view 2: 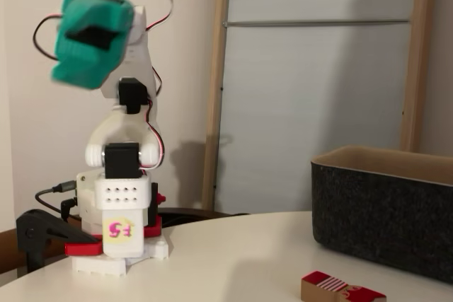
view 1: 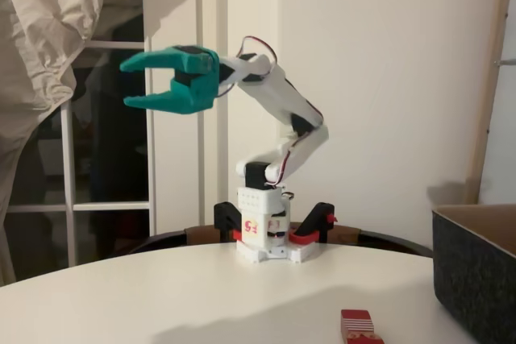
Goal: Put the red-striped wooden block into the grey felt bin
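Note:
The red-striped wooden block lies on the white table near the front edge; in the other fixed view the block sits at the bottom, just in front of the bin. The grey felt bin stands at the right edge, and its dark wall and tan inside show well. My teal gripper is raised high in the air to the left of the arm's base, open, with nothing between its fingers. In the other fixed view the gripper points toward the camera, far above and left of the block.
The arm's white base is clamped at the table's back edge with black and red clamps. White tabletop spreads in front of the base. A window frame and a hanging cloth stand behind at the left.

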`<state>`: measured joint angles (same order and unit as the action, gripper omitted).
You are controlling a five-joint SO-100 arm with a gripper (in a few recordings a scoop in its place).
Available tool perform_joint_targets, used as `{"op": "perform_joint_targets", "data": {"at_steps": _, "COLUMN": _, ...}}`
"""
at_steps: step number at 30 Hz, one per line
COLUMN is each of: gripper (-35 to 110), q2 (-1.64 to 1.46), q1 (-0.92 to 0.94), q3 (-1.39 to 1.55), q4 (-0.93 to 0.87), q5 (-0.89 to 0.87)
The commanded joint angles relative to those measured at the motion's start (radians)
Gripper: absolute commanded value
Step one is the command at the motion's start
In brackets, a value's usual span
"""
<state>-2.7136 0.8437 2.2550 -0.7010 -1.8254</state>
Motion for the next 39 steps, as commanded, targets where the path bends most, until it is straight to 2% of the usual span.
{"op": "perform_joint_targets", "data": {"at_steps": 1, "gripper": 17, "q2": 0.132, "q1": -0.069, "q3": -0.084, "q4": 0.084, "q5": 0.000}}
{"op": "perform_joint_targets", "data": {"at_steps": 9, "gripper": 18, "q2": 0.374, "q1": -0.239, "q3": -0.230, "q4": 0.184, "q5": 0.144}}
{"op": "perform_joint_targets", "data": {"at_steps": 15, "gripper": 18, "q2": 0.512, "q1": -0.360, "q3": -0.290, "q4": 0.166, "q5": 0.531}}
{"op": "perform_joint_targets", "data": {"at_steps": 21, "gripper": 29, "q2": 0.606, "q1": -0.476, "q3": -0.379, "q4": -0.129, "q5": 1.037}}
{"op": "perform_joint_targets", "data": {"at_steps": 28, "gripper": 35, "q2": 0.653, "q1": -0.563, "q3": -0.491, "q4": -0.588, "q5": 1.433}}
{"op": "perform_joint_targets", "data": {"at_steps": 33, "gripper": 32, "q2": 0.680, "q1": -0.565, "q3": -0.500, "q4": -0.795, "q5": 1.365}}
{"op": "perform_joint_targets", "data": {"at_steps": 36, "gripper": 38, "q2": 0.690, "q1": -0.568, "q3": -0.499, "q4": -0.922, "q5": 1.328}}
{"op": "perform_joint_targets", "data": {"at_steps": 39, "gripper": 45, "q2": 0.701, "q1": -0.607, "q3": -0.491, "q4": -1.009, "q5": 1.370}}
